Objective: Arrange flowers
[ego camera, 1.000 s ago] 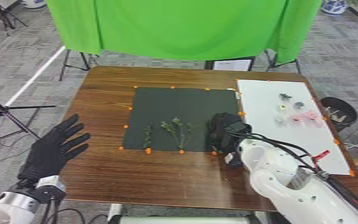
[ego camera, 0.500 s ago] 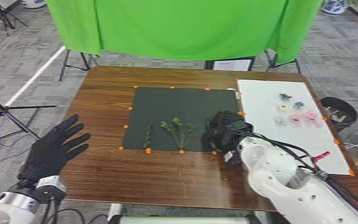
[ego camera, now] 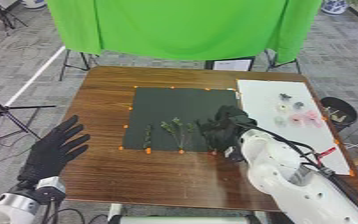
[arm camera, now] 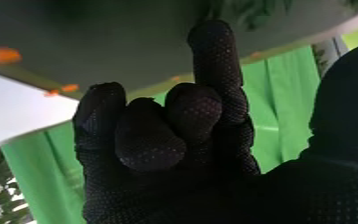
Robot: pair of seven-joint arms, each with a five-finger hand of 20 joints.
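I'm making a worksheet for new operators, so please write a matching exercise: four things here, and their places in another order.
1. Left hand
2. Right hand
3. Leafy stems
4. Pink flowers

A. On the white sheet
B. At the table's left edge
C. Lying on the dark mat
D. At the mat's right side

Pairs: 1-B, 2-D, 3-C, 4-A
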